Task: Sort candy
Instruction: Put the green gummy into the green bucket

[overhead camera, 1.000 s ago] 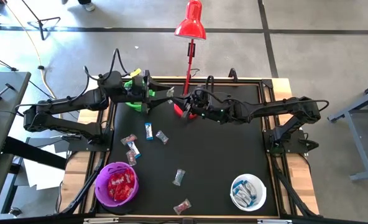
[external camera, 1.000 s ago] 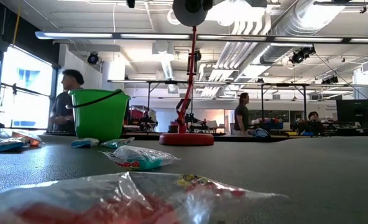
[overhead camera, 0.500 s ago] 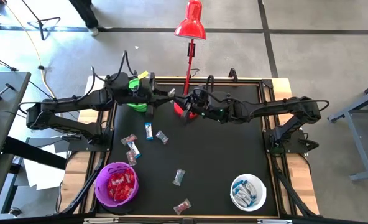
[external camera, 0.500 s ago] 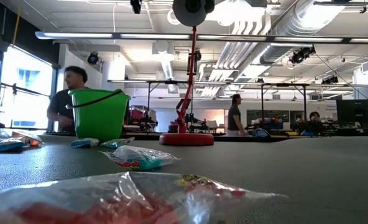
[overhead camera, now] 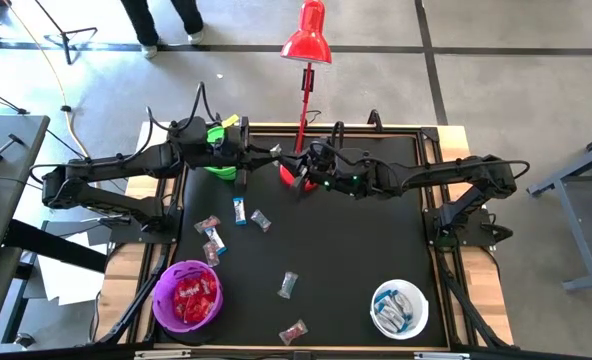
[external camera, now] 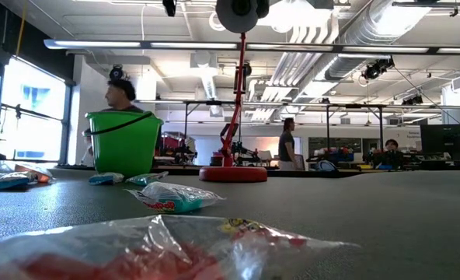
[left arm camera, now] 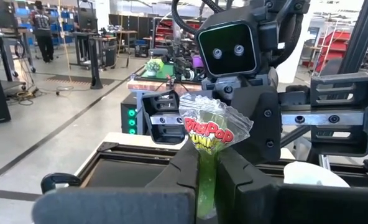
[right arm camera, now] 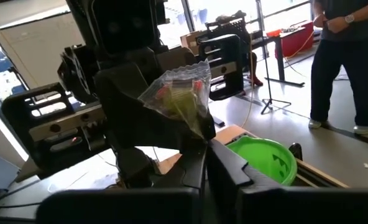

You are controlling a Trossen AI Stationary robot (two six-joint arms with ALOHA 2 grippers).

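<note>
Left gripper point(left arm camera: 204, 180): closing its fingers on a green-wrapped candy point(left arm camera: 207, 134) — the wrapper is standing up out of the pinch, near the green bowl point(overhead camera: 214, 160) at the table's far side.
Right gripper point(right arm camera: 202, 163): facing the left one nose to nose and also pinching the same sweet; in its wrist view the clear wrapper point(right arm camera: 178, 93) is sticking up from its shut fingers.
Why both are holding: it looks like a hand-over in mid-air, so the sweet is never going loose.
Green bowl's role: probably where this green piece is heading.
Loose candy point(overhead camera: 289, 284): several pieces are lying scattered on the black mat point(overhead camera: 376, 240).
Purple bowl point(overhead camera: 187, 297): holding red sweets.
White bowl point(overhead camera: 399, 309): holding blue-and-white ones.
</note>
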